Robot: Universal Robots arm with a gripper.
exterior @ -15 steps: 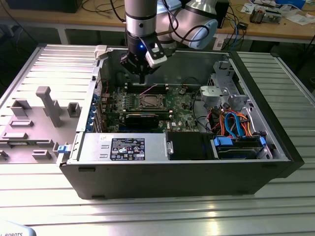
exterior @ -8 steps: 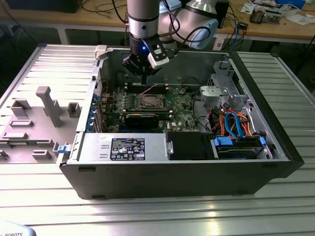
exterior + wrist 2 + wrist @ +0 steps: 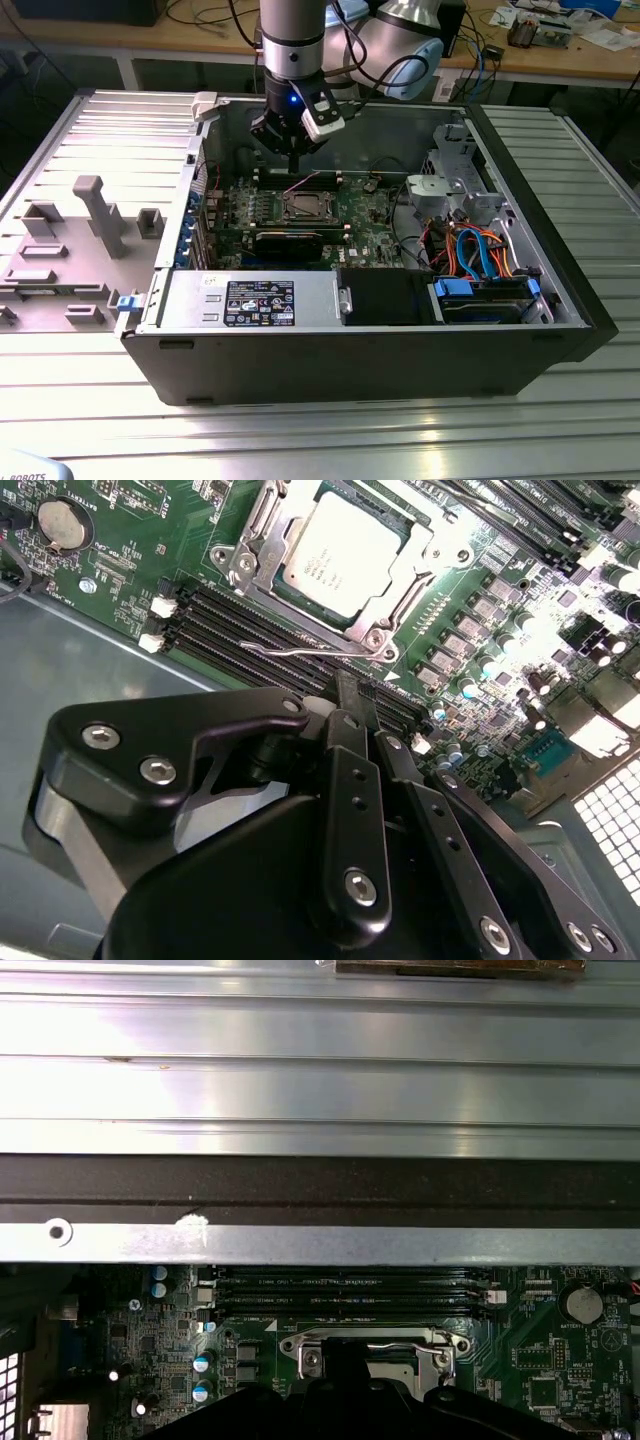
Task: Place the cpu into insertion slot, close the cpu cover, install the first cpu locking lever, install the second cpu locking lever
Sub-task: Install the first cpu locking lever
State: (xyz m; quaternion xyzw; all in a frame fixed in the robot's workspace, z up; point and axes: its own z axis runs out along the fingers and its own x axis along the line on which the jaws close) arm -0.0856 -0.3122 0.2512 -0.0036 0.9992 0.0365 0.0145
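Cpu [image 3: 345, 550] seated under cpu cover [image 3: 400, 600] — pincer [image 3: 294, 160] poised vertically above.

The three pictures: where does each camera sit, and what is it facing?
Exterior view: off the arm, looking down into the open computer case; arm and hand hang above the green board.
Second wrist view: on the arm, looking past the hand at the cpu under the cpu cover.
First wrist view: on the arm, facing the case wall and memory slots.
Both wrist views share the cover and memory slots.
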